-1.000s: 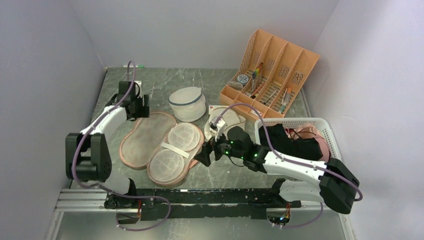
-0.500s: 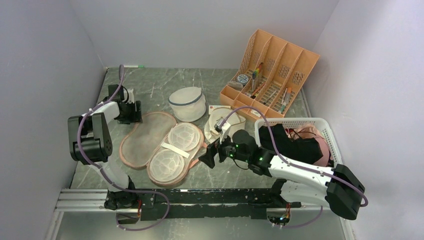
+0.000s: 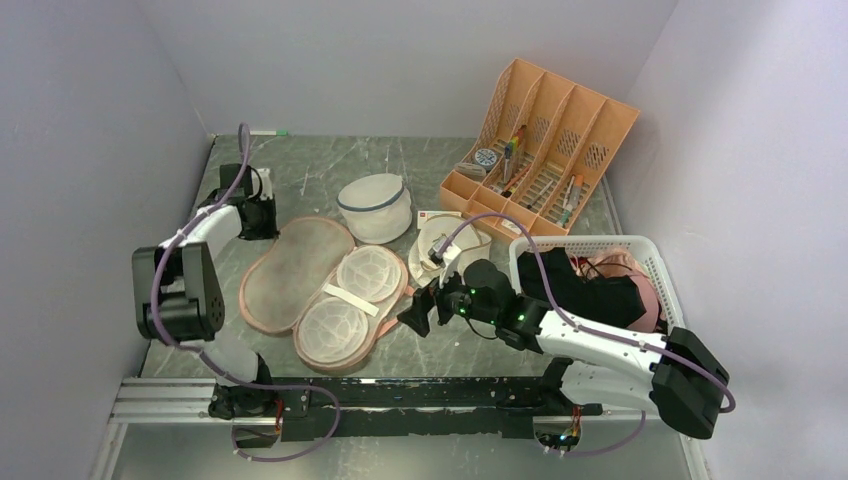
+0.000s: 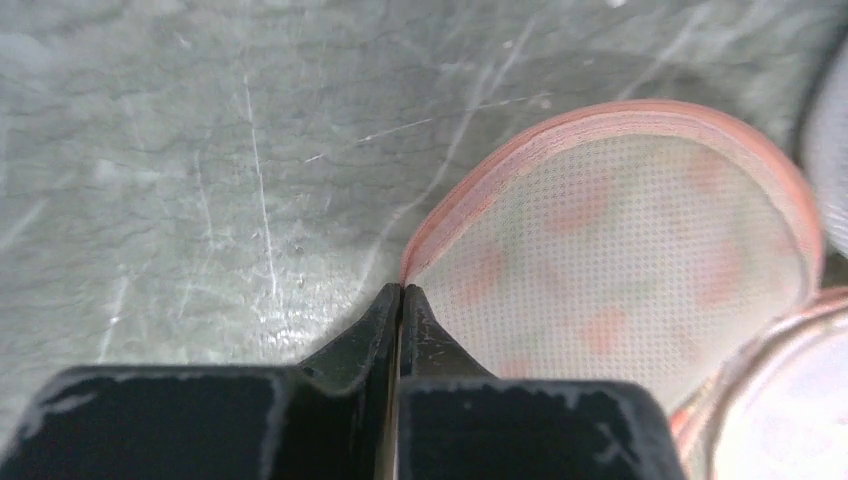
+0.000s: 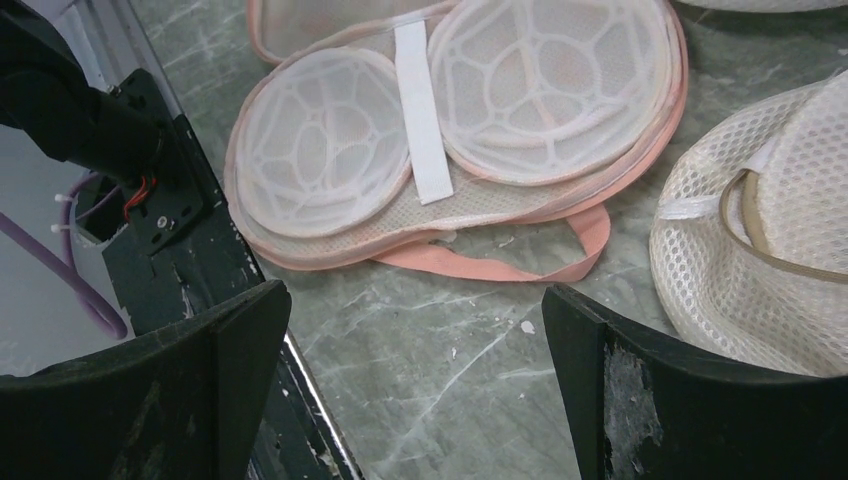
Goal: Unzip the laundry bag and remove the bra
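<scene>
The laundry bag (image 3: 290, 272) lies unzipped and spread flat, its plain beige lining up on the left half and two white mesh cups (image 3: 350, 300) on the right half. My left gripper (image 3: 258, 215) is at the bag's far-left tip, shut on the pink zip edging (image 4: 480, 190), which runs right into the closed tips of the left gripper (image 4: 402, 290). My right gripper (image 3: 418, 310) hangs open over bare table just right of the bag's near end; the right gripper (image 5: 415, 400) holds nothing, with the cups (image 5: 320, 140) ahead. The black bra (image 3: 590, 285) lies in the white basket.
The white basket (image 3: 580, 243) at the right also holds a pink garment (image 3: 645, 290). A white dome mesh bag (image 3: 375, 207) and a round cream bag (image 3: 445, 250) stand behind the laundry bag. An orange organiser (image 3: 545, 150) fills the back right. A pink strap loop (image 5: 500, 268) trails off the bag.
My left gripper came down to the bag's far-left tip and went from open to shut on the edging. The right arm shifted slightly right, still open.
</scene>
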Controlling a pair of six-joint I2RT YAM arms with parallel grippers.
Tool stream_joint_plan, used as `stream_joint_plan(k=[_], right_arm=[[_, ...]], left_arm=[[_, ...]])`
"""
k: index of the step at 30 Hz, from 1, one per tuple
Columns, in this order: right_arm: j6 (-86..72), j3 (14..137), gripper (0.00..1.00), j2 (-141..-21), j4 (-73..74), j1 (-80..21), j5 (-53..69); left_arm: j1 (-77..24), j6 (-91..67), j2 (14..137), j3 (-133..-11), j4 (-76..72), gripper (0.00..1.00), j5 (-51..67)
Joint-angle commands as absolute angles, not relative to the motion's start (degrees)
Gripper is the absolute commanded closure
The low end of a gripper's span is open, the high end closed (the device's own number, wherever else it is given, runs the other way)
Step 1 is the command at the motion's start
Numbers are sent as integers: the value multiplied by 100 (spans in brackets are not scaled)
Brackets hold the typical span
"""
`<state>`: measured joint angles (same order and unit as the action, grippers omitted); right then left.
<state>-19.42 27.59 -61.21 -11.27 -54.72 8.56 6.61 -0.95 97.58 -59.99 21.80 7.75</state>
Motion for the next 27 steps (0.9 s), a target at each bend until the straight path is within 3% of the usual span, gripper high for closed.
stream_joint_plan(k=[1,6,12,20,27], right_arm=[[-1986,2813,0,-5942,-1072,-5458,677],[-2065,2842,0,-6107,-1043,-5459,620],[-2258,2835,0,-6051,-1016,-5452,87],[-2403,2816,0,-5717,-820,-5410,-759],[-2548,2791,0,-5524,-720,-5302,-1039]], left_arm=[[245,-568,8803,-5948,2288,93,204],[-417,-1126,8150,-6229,3230,93,-475],[-518,-1953,7644,-6045,3818,93,605],[-1138,-3473,6575,-4881,2797,93,2224],[-2195,-4522,6405,-4290,1676,93,2237]])
